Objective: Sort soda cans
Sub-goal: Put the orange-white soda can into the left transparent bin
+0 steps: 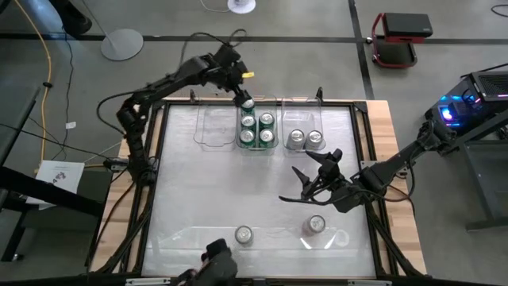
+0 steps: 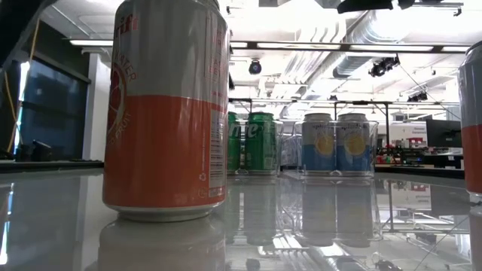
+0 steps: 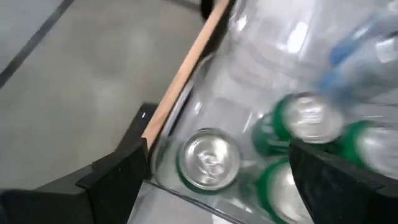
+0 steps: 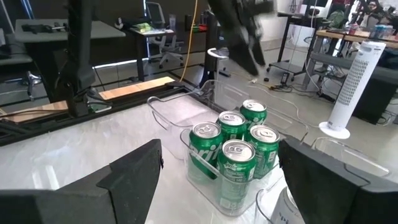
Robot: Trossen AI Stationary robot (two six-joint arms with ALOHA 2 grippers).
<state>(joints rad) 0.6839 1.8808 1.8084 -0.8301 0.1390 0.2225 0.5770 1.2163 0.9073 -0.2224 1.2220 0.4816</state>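
Several green soda cans (image 1: 257,127) stand upright in a clear bin (image 1: 275,147) at the table's far middle, also seen in the right wrist view (image 4: 237,154). My left gripper (image 1: 242,94) hangs open above the bin's far end (image 4: 245,43), fingers apart over a can top (image 3: 208,158) and touching nothing. Two silver-topped cans (image 1: 305,139) stand in a second clear bin to the right; in the low view they are blue and yellow (image 2: 337,143). My right gripper (image 1: 305,179) waits open above the table's right middle (image 4: 221,165), facing the green cans.
Two orange-and-silver cans (image 1: 243,234) (image 1: 316,225) stand upright near the table's front edge; one fills the low view (image 2: 166,113). A clear bin (image 1: 214,127) with nothing in it sits left of the green cans. A wooden frame (image 1: 381,119) edges the table.
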